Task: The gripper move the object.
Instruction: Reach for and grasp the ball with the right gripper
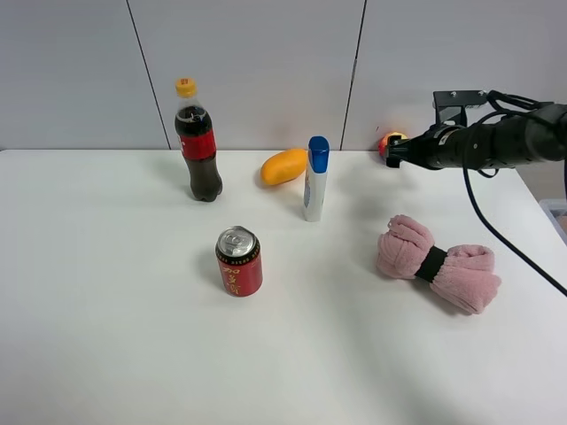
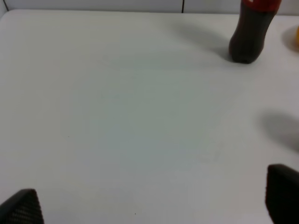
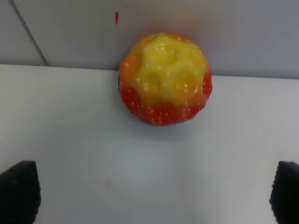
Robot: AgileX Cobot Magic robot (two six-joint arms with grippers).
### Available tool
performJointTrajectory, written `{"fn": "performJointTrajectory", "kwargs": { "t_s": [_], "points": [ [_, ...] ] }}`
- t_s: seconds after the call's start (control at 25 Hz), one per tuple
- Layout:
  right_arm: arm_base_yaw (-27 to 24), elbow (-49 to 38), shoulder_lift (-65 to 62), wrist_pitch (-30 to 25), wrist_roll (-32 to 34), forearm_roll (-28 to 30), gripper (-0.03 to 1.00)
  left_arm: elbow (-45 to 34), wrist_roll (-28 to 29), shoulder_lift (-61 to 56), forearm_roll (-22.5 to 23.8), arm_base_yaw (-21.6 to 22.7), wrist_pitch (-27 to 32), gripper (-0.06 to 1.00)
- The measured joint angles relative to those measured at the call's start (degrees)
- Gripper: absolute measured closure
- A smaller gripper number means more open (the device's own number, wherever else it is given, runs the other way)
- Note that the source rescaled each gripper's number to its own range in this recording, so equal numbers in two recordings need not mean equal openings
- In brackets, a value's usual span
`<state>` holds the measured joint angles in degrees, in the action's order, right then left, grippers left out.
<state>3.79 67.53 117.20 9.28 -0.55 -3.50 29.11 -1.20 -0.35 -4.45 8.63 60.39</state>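
Ball (image 1: 391,142) is round, so you get no long axis from it. In your right wrist view its yellow dimpled face (image 3: 164,78) is toward the camera, with a red white-speckled band below. It sits at the far right edge of the bench (image 1: 106,310), up against the wall (image 1: 266,62). Count on the bench: one ball, one cola bottle (image 1: 198,142), one red can (image 1: 238,261), one mango (image 1: 283,166), one blue-capped white bottle (image 1: 314,179), and one pink towel roll (image 1: 436,264) bound with a black band. Your right hand (image 1: 392,152) is spread wide, its fingertips at opposite edges of the wrist view (image 3: 152,196). The ball lies ahead on the line between them, not touched, and nothing is held. From above, that hand sits just beside the ball. Your left hand (image 2: 152,200) is also spread wide and holds nothing, over bare bench with the cola bottle ahead.
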Motion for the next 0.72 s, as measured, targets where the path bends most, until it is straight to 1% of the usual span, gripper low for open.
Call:
{"fn": "performJointTrajectory", "kwargs": {
  "t_s": [0.2,0.52,0.72],
  "points": [
    [0.0,0.4,3.3,4.7,-2.5,-2.9,-0.03,0.0,0.0,0.0,0.0,0.0,0.0,-0.06],
    [0.0,0.4,6.6,11.5,-10.5,-4.4,-0.03,0.0,0.0,0.0,0.0,0.0,0.0,-0.06],
    [-0.4,0.4,8.5,15.0,-14.0,-5.5,-0.03,0.0,0.0,0.0,0.0,0.0,0.0,-0.06]
  ]
}}
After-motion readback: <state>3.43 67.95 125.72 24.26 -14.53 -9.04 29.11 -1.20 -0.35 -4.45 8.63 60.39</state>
